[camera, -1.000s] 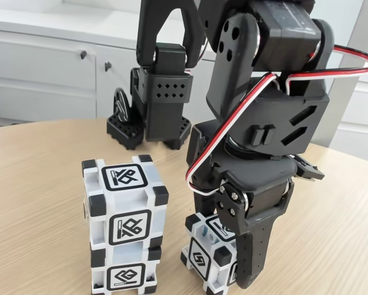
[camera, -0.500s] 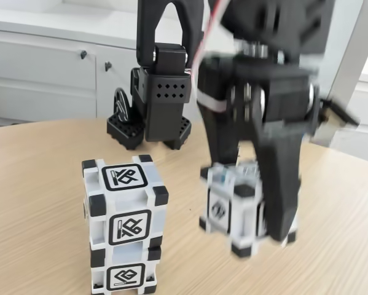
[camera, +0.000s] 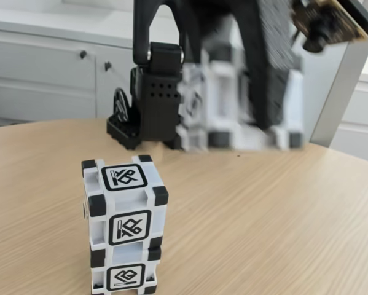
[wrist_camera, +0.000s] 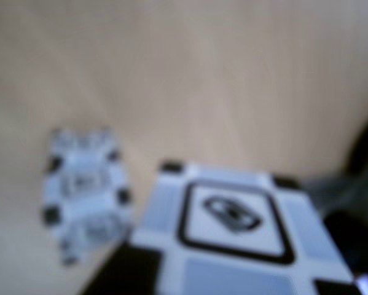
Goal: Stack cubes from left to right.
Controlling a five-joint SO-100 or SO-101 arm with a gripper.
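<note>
Pincer (camera: 257, 132) grips blurred white, black-cornered cube (camera: 223, 101).

Since a second ago we see the third cube (camera: 233, 98) lifted off the surface (camera: 263, 215), fingers (camera: 266, 80) clamped, arm risen.

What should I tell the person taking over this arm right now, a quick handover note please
Gripper: shut on the third cube, held in the air above the table, blurred with motion in the fixed view. In the wrist view that cube fills the lower frame.
Stack: two cubes, one on the other, standing upright at the left of the fixed view; in the wrist view it lies slightly up and left of the held cube.
Done: two cubes stacked, third picked up.
Left: carry the third cube over the stack, set it on top squarely, open the fingers, back away.
</note>
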